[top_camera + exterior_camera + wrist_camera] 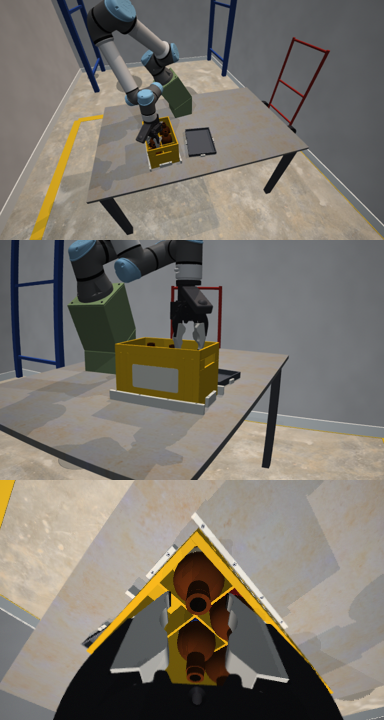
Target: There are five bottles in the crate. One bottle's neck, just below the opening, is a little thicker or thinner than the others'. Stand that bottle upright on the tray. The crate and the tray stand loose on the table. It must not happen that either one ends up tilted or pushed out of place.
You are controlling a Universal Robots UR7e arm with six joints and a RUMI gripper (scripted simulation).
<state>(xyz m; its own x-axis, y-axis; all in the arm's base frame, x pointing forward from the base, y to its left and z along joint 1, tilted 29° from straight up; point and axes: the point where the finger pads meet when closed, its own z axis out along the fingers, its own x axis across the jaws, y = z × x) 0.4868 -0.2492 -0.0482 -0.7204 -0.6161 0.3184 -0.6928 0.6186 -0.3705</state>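
Brown glossy bottles (198,585) upright in yellow crate (158,358), pincer (189,346) apart, empty, straddling a neck

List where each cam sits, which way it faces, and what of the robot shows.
Top: high off the table's front, looking down at crate and tray; whole arm shows.
Exterior: table height, facing the crate's side; end effector shows, part-open over it.
Wrist: on the end effector, looking down at bottles; fingers show.
All three share the crate.

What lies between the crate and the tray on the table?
Only a narrow strip of bare table separates the crate from the tray; top view.
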